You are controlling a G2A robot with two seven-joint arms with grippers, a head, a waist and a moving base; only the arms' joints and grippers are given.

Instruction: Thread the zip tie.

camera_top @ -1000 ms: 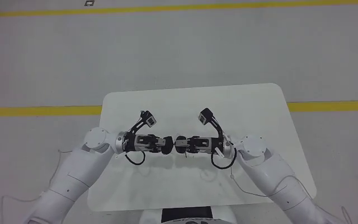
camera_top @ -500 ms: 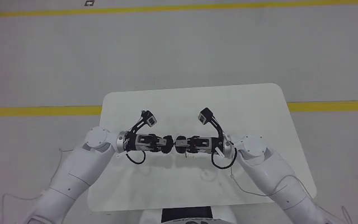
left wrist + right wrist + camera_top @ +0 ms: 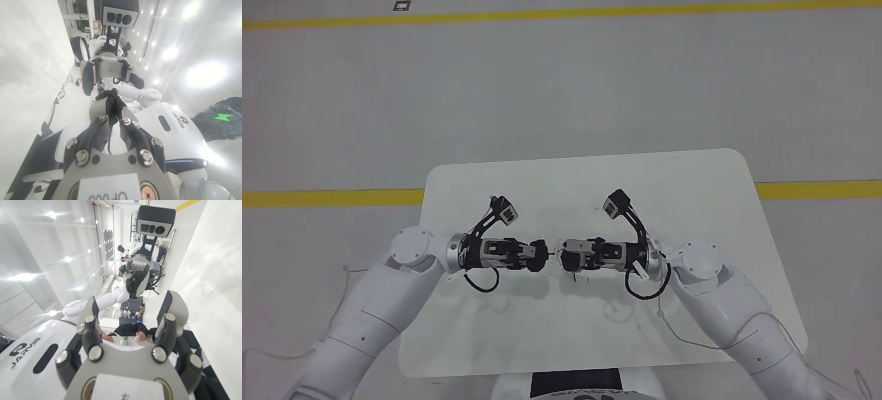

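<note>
Black zip tie [image 3: 113, 103] pinched in the left gripper [image 3: 540, 254], above the table's [image 3: 702, 190] middle.
Right gripper [image 3: 563, 257] gapes empty just opposite; closing off-line could knock the thin tie aside or pull it from the pinch.

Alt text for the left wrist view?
The left pincer is shut on a thin black zip tie that trails back toward the camera. Just past its tip, the right pincer faces it, open.
</note>
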